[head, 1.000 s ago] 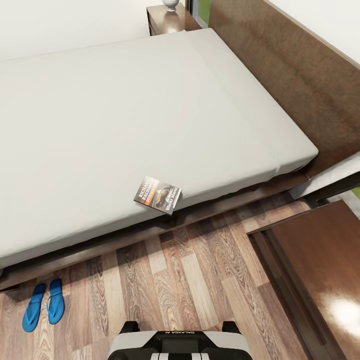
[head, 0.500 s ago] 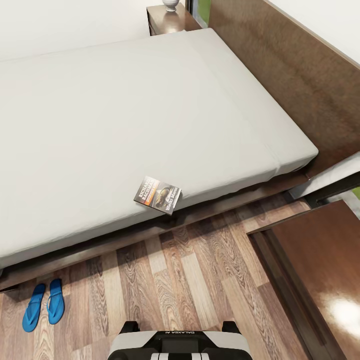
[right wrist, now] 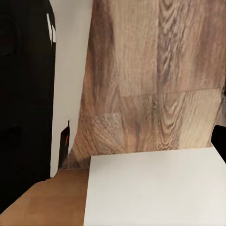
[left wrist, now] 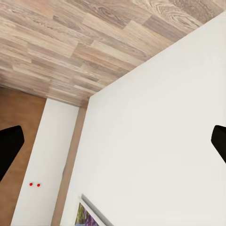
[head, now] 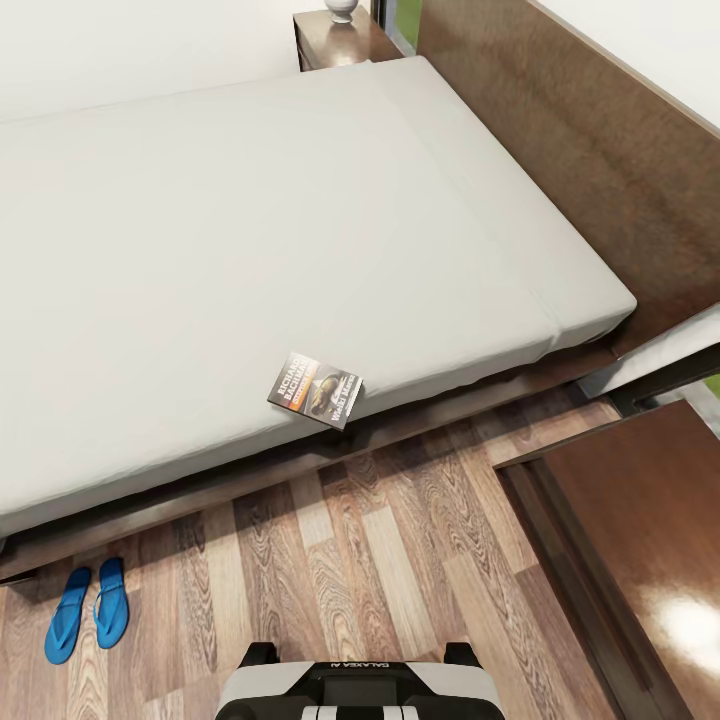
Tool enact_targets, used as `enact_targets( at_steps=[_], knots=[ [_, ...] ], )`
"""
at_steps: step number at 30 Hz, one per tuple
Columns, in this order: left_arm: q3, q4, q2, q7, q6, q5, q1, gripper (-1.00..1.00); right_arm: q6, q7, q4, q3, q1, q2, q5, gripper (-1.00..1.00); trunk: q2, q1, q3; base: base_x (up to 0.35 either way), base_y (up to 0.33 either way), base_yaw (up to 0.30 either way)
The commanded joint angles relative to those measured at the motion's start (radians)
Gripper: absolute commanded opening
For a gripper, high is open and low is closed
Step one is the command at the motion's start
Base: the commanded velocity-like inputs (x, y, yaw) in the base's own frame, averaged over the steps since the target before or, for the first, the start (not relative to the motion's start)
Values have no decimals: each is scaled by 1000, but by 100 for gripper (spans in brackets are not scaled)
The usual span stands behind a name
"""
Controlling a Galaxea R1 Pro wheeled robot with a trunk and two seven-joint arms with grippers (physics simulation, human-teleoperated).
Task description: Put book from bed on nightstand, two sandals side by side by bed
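- Nothing had moved since the earlier frames: the head view was the same in all three, with no object shifted, so the robot appeared paused in front of the bed (head: 250,230) and no step of the task had advanced.
- One book (head: 315,389) lay flat on the grey mattress, right at the edge nearest the robot, one corner overhanging slightly; it was not yet on a nightstand.
- Two sandals (head: 87,610) lay on the wood floor just beside the bed frame, close together and roughly parallel, so that part looked about done.
- Two nightstands showed: one nightstand (head: 345,42) beyond the bed's far side, carrying a small pale vase (head: 341,10), and a near nightstand (head: 640,540) at the robot's right, which looked the shorter trip for the book.
- The left gripper (left wrist: 113,141) had its dark fingertips (left wrist: 9,146) spread wide, holding nothing.
- The right fingers' state could not be told from the right wrist view.
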Motion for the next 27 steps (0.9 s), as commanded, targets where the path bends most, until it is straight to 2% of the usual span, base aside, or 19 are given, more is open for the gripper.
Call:
enact_targets(
  at_steps=[1, 11, 27],
  knots=[
    [-2, 1, 0, 5, -2, -5, 0, 100, 3, 15, -2, -8, -6, 1, 9, 100, 0, 0, 0, 0, 0, 0],
    [-2, 0, -1, 4, -3, -5, 0, 100, 5, 41, -3, -8, -47, 5, 10, 100, 0, 0, 0, 0, 0, 0],
    [-3, 0, -2, -8, -3, -5, 0, 100, 5, 46, -4, -9, -113, 7, 8, 100, 0, 0, 0, 0, 0, 0]
  ],
)
